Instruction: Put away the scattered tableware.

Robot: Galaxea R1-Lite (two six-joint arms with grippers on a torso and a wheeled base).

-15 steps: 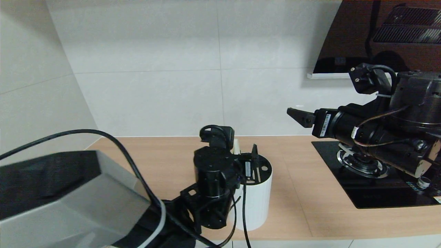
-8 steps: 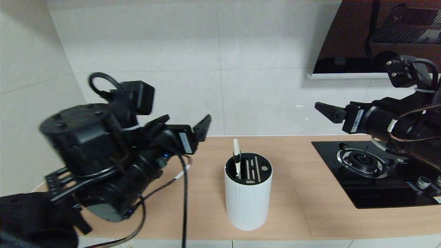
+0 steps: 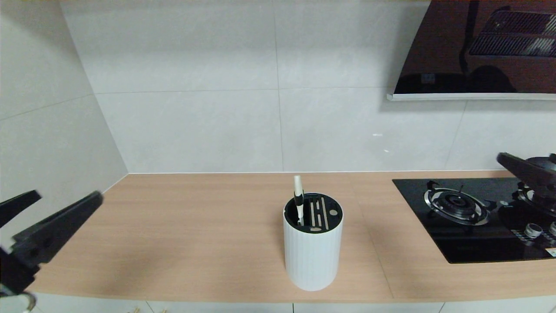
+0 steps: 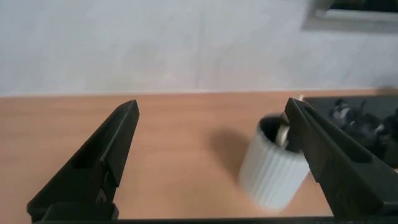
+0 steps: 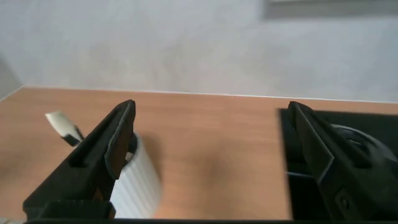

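A white ribbed utensil holder [image 3: 312, 249] stands near the front edge of the wooden counter [image 3: 195, 234], with a black slotted top. One utensil with a white handle [image 3: 298, 188] sticks up out of it. My left gripper [image 3: 43, 213] is open and empty at the far left, off the counter's corner. In the left wrist view its fingers [image 4: 99, 163] frame the holder [image 4: 272, 163]. One finger [image 3: 523, 169] of my right gripper hovers over the stove at the far right. The right wrist view has that gripper [image 5: 211, 165] open and empty, with the holder [image 5: 134, 180] behind one finger.
A black gas stove [image 3: 469, 217] with burners and knobs is set into the counter's right side, under a dark range hood [image 3: 478, 48]. White tiled walls close off the back and left. Bare counter lies on both sides of the holder.
Both arms have pulled back from the holder: the left one swung out to the far left, the right one withdrew to the right edge. The holder and the utensil in it stayed put.
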